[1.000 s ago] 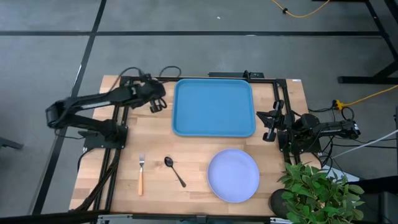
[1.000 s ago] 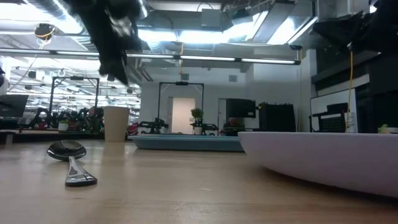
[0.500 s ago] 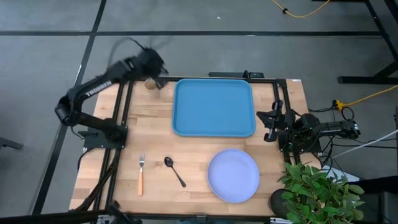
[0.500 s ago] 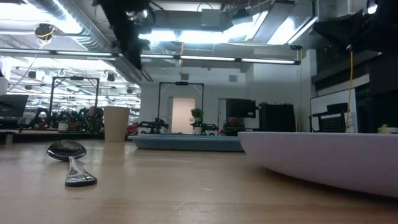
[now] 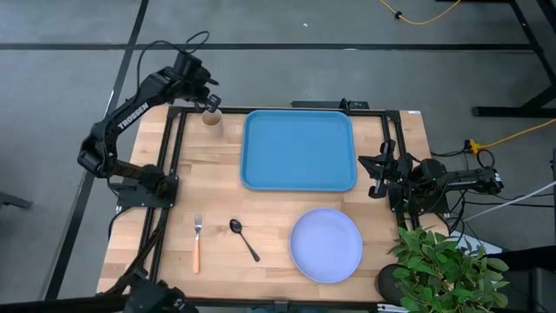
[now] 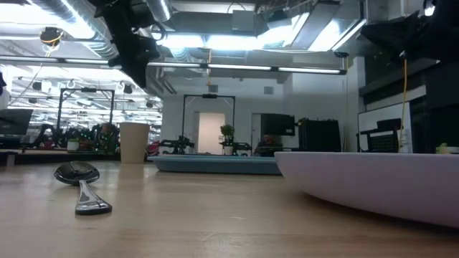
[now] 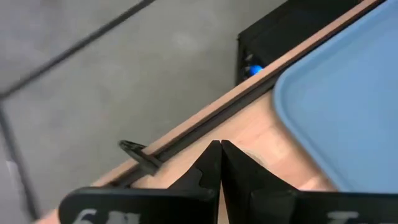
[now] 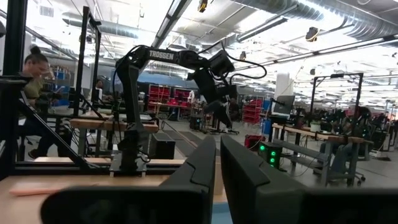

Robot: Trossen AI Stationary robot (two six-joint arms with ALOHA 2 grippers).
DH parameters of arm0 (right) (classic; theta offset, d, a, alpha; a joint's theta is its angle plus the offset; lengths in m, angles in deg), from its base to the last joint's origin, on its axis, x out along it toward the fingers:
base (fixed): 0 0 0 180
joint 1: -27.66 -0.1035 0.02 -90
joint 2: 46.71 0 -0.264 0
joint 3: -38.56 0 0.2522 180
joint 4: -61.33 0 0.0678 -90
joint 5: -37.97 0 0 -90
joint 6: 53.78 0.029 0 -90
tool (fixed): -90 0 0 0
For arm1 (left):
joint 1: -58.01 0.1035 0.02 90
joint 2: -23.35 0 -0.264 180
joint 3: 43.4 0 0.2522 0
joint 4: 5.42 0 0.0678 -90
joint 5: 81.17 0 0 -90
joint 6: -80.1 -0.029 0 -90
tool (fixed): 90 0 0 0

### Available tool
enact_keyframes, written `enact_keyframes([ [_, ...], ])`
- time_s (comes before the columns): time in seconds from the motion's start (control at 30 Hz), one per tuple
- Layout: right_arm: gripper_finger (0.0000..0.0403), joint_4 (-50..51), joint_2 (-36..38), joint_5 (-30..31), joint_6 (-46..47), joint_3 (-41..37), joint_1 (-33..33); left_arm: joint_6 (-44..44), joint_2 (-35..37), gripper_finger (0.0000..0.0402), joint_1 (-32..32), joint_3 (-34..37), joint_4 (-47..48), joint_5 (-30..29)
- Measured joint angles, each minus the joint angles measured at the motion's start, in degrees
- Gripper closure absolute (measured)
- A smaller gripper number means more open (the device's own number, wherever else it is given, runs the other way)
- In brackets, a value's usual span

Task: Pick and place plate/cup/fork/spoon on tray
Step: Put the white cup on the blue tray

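The tan cup point(image 5: 211, 118) stands upright on its base at the table's far left corner, also in the low view point(image 6: 134, 142). My left gripper point(image 5: 209, 102) hangs shut above the cup, clear of it point(image 6: 145, 75); its wrist view point(image 7: 220, 163) shows the tray's corner point(image 7: 348, 93). The blue tray point(image 5: 298, 149) lies flat at the far middle. The lavender plate point(image 5: 326, 245), the dark spoon point(image 5: 243, 237) and the orange-handled fork point(image 5: 197, 244) lie flat near the front edge. My right gripper point(image 5: 375, 178) waits shut right of the tray point(image 8: 217, 163).
A potted plant point(image 5: 443, 269) stands at the near right corner. Black frame rails point(image 5: 169, 165) run along the table's left, far and right sides. Bare wood lies between the tray and the cutlery. A person point(image 8: 34, 68) sits beyond the table's left side.
My left gripper has risen from beside the tray's left rim and gone toward the table's far edge, ending above the cup. The cup, which the arm covered in the high view, now shows and has stayed in place.
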Motion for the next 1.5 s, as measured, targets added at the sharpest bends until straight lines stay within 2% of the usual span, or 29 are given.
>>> enact_keyframes([
  [0.07,0.0372,0.0,0.0,0.0,-0.01,0.0,0.0,0.29,0.0,0.0401,-1.29,0.45,-0.6,-2.3],
  [0.5,0.0372,0.02,0.0,0.13,0.21,0.0,0.0,5.86,0.0,0.0401,-7.68,0.47,-0.72,-2.42],
  [0.7,0.0372,0.02,0.0,0.13,0.22,0.0,0.0,4.66,0.02,0.0398,-11.44,0.49,-0.42,1.04],
  [0.8,0.0372,0.02,0.0,0.11,0.23,0.0,0.0,4.06,0.02,0.0382,-13.02,0.49,-0.16,0.19],
  [0.97,0.0372,0.02,0.0,0.11,0.24,0.0,0.0,4.21,0.02,0.0333,-13.68,0.49,3.35,-9.29],
  [1.07,0.0372,0.02,0.0,0.11,0.25,0.0,0.0,4.31,0.02,0.0308,-13.68,0.51,6.02,-12.29],
  [1.2,0.0372,0.02,0.0,0.09,0.26,0.0,0.0,4.26,0.02,0.0292,-13.68,0.51,7.01,-12.66],
  [1.4,0.0372,0.02,0.0,0.07,0.26,0.0,0.0,3.23,0.02,0.0289,-13.06,0.51,6.93,-14.06],
  [1.5,0.0372,0.02,0.0,0.07,0.26,0.0,0.0,0.98,-0.46,0.0288,-10.82,0.51,6.76,-10.18],
])
